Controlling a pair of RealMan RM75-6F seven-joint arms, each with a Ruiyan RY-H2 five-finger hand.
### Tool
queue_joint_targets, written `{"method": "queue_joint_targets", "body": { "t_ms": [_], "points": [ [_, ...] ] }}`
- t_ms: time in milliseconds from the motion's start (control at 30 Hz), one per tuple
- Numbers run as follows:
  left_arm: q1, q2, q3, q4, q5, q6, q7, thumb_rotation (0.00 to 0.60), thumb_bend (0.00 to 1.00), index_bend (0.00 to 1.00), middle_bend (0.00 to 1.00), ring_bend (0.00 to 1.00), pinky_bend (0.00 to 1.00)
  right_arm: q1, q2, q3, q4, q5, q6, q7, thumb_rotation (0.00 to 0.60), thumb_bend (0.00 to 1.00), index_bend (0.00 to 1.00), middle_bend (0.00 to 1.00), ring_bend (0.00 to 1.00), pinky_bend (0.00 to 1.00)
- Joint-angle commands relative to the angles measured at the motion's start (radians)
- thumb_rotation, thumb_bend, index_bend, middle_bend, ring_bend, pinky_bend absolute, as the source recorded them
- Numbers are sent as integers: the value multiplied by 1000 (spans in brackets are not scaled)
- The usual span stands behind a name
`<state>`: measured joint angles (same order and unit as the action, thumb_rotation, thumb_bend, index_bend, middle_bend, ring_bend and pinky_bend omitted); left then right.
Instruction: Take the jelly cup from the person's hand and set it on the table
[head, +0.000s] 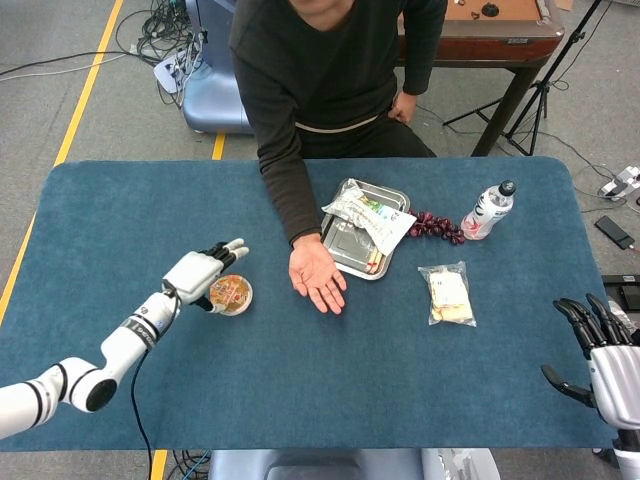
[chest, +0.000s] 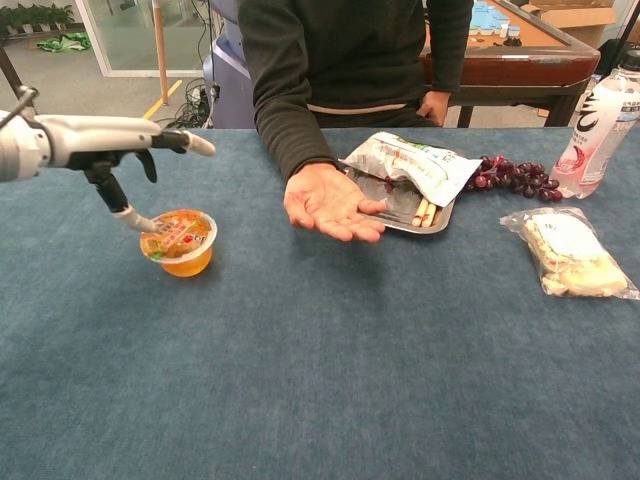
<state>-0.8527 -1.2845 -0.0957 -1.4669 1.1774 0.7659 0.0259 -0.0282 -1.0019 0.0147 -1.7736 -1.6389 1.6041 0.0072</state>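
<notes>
The jelly cup (chest: 179, 242) stands upright, lid up, beside the spread, seemingly empty left hand (chest: 122, 150).

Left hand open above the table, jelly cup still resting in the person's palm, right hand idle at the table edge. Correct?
Not quite. The jelly cup stands on the table, beside the open left hand; the person's palm is empty, as the chest view shows. The right hand is idle.
</notes>
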Motion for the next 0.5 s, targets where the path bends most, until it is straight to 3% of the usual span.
{"method": "queue_joint_targets", "body": {
  "t_ms": [33, 267, 500],
  "points": [
    [76, 77, 1, -81, -12, 89, -15, 600, 173, 0, 0, 0, 237, 6, 3, 1, 0, 6, -12, 2, 600, 154, 126, 148, 0, 163],
    [233, 177, 36, -189, -34, 289, 27, 600, 172, 0, 0, 0, 201, 18, 1, 0, 8, 16, -38, 13, 600, 154, 126, 148, 0, 163],
    [411, 191, 81, -244, -53, 516, 92, 600, 172, 0, 0, 0, 165, 39, -9, -12, 23, 2, -77, 37, 600, 154, 126, 148, 0, 163]
  ]
}}
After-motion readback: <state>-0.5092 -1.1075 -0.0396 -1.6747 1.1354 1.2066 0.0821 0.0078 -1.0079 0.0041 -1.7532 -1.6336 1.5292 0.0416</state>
